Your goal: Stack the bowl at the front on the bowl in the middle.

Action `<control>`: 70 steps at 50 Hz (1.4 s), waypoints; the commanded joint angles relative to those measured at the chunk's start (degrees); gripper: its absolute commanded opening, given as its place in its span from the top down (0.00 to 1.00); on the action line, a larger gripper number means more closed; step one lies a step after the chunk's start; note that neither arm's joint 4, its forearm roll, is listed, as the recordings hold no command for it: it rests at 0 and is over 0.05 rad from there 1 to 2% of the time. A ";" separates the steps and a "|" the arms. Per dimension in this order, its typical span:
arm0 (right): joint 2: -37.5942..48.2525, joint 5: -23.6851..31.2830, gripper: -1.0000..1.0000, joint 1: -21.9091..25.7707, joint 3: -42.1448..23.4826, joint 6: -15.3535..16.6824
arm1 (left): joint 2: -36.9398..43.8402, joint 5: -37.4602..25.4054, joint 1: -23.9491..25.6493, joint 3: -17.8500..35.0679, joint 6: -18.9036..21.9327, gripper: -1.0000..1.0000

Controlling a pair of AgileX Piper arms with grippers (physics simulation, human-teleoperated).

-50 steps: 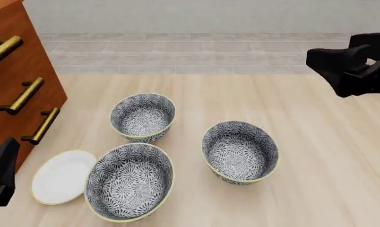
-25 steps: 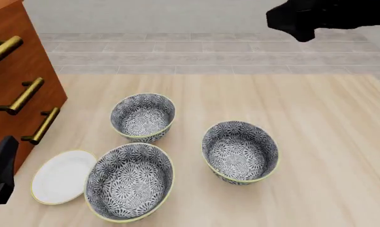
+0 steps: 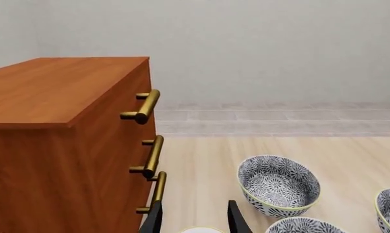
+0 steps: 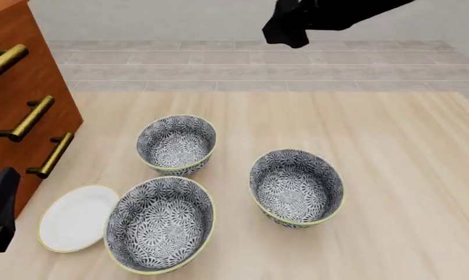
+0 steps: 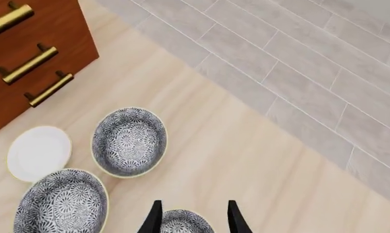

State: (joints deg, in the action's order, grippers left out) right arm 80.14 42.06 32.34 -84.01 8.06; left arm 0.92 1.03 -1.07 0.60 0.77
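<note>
While the left gripper [image 3: 193, 218] hung with fingers apart at the tabletop's [image 4: 390, 151] left front corner, a white plate [image 4: 75, 217] lay beside it; the bowl at the front [image 4: 160, 223] sat left of centre and the bowl in the middle [image 4: 177, 143] right of centre — untouched; the right gripper [image 5: 193, 217], fingers parted, hovered high above the far edge.

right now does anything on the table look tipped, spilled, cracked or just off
Nothing stands out. All three patterned bowls sit upright and apart: the back one, the right one and the wider-looking front-left one. The white plate lies flat beside that one. No spill or damage shows. Both grippers, left and right, are open and hold nothing.
</note>
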 commanded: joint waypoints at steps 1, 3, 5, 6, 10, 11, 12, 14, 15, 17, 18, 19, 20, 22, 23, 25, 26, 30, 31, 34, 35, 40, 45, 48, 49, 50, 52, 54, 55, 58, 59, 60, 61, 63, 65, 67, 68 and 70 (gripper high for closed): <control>6.94 2.22 0.00 3.49 -5.38 -2.30 | -0.56 -0.63 -0.21 0.30 -0.11 0.00; 7.54 2.52 0.00 4.06 -5.95 -2.81 | -0.69 -0.78 -0.20 0.31 -0.10 0.00; 8.16 2.64 0.00 4.52 -6.31 -3.17 | -0.78 -0.85 -0.15 0.31 0.00 0.00; 8.44 2.71 0.00 4.66 -6.46 -3.26 | -0.72 -0.84 -0.10 0.34 0.01 0.00; 9.73 2.63 0.00 4.42 -7.05 -3.32 | -0.72 -0.89 -0.15 0.53 -0.06 0.00; 10.10 2.81 0.00 4.44 -7.21 -3.72 | -0.78 -1.02 -0.16 0.61 -0.13 0.00; 10.21 2.56 0.00 4.47 -7.07 -3.58 | -0.82 -1.06 -0.18 0.68 -0.15 0.00; 10.62 2.38 0.00 4.65 -6.91 -3.57 | -0.78 -1.07 -0.20 0.72 -0.13 0.00; 10.86 2.54 0.00 4.72 -7.09 -3.74 | -0.76 -1.11 -0.19 0.72 -0.14 0.00; 11.82 2.97 0.00 4.98 -8.00 -4.41 | -0.71 -1.22 -0.09 0.75 -0.09 0.00; 12.14 2.97 0.00 4.79 -8.34 -4.39 | -0.41 -1.01 0.01 0.86 -0.11 0.00; 12.47 2.97 0.00 4.64 -8.58 -4.44 | -0.77 -1.31 0.09 0.80 -0.04 0.00; 13.01 2.98 0.00 4.58 -8.91 -4.62 | -0.44 -0.98 0.16 0.87 0.09 0.00; 14.43 2.39 0.00 3.57 -8.95 -4.46 | -0.51 -1.09 0.39 0.96 0.18 0.00; 14.80 2.09 0.00 3.29 -8.81 -4.38 | -0.52 -1.09 0.43 0.96 0.25 0.00; 15.32 1.80 0.00 3.41 -8.74 -4.65 | -0.56 -1.21 0.53 1.07 0.29 0.00; 15.50 1.54 0.00 3.40 -8.51 -4.75 | -0.65 -1.36 0.57 1.22 0.23 0.00; 17.17 -0.71 0.00 3.58 -6.32 -4.62 | -0.65 -1.48 0.59 1.47 0.22 0.00; 17.41 -0.94 0.00 3.60 -6.15 -4.67 | -0.71 -1.60 0.57 1.60 0.16 0.00; 18.37 -1.42 0.00 3.94 -5.81 -4.93 | -0.62 -1.65 0.36 1.72 -0.13 0.00; 18.64 -1.63 0.00 4.24 -5.75 -4.91 | -0.62 -1.65 0.36 1.72 -0.13 0.00; 19.51 -1.90 0.00 5.14 -5.80 -5.07 | -0.49 -1.83 0.14 2.22 -0.52 0.00; 20.48 -2.79 0.00 6.46 -5.10 -5.32 | -0.64 -2.06 0.15 2.55 -0.84 0.00; 21.15 -3.68 0.00 6.69 -4.32 -5.36 | -0.65 -2.13 0.25 2.60 -0.95 0.00; 21.37 -3.84 0.00 6.75 -4.26 -5.45 | -0.68 -2.16 0.30 2.62 -0.99 0.00; 21.70 -4.37 0.00 6.69 -3.85 -5.42 | -0.73 -2.18 0.44 2.66 -0.94 0.00; 22.03 -4.65 0.00 7.05 -3.71 -5.67 | -0.71 -2.23 0.47 2.64 -1.02 0.00; 22.32 -4.65 0.00 7.52 -3.86 -6.09 | -0.68 -2.18 0.50 2.58 -1.03 0.00; 22.40 -4.68 0.00 7.62 -3.90 -6.22 | -0.63 -2.19 0.50 2.57 -1.08 0.00; 22.50 -4.93 0.00 7.72 -3.80 -6.27 | -0.65 -2.17 0.58 2.54 -1.04 0.00; 22.50 -4.93 0.00 7.72 -3.80 -6.27 | -0.65 -2.17 0.58 2.54 -1.04 0.00; 22.54 -5.09 0.00 7.72 -3.68 -6.25 | -0.68 -2.26 0.64 2.53 -1.06 0.00; 22.76 -5.42 0.00 7.93 -3.46 -6.28 | -0.71 -2.24 0.66 2.47 -1.11 0.00; 22.98 -5.66 0.00 8.15 -3.40 -6.46 | -0.74 -2.29 0.71 2.45 -1.06 0.00; 23.12 -5.89 0.00 8.31 -3.27 -6.55 | -0.71 -2.29 0.71 2.44 -1.12 0.00; 23.19 -6.27 0.00 8.31 -2.94 -6.39 | -0.73 -2.28 0.76 2.47 -1.06 0.00; 23.33 -6.38 0.00 8.43 -2.91 -6.45 | -0.73 -2.35 0.77 2.53 -1.12 0.00; 23.44 -6.36 0.00 8.53 -3.08 -6.62 | -0.76 -2.39 0.85 2.50 -1.10 0.00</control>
State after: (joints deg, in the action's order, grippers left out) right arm 102.63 36.82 40.11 -87.61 1.85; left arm 0.22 -1.19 -0.43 3.06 -0.25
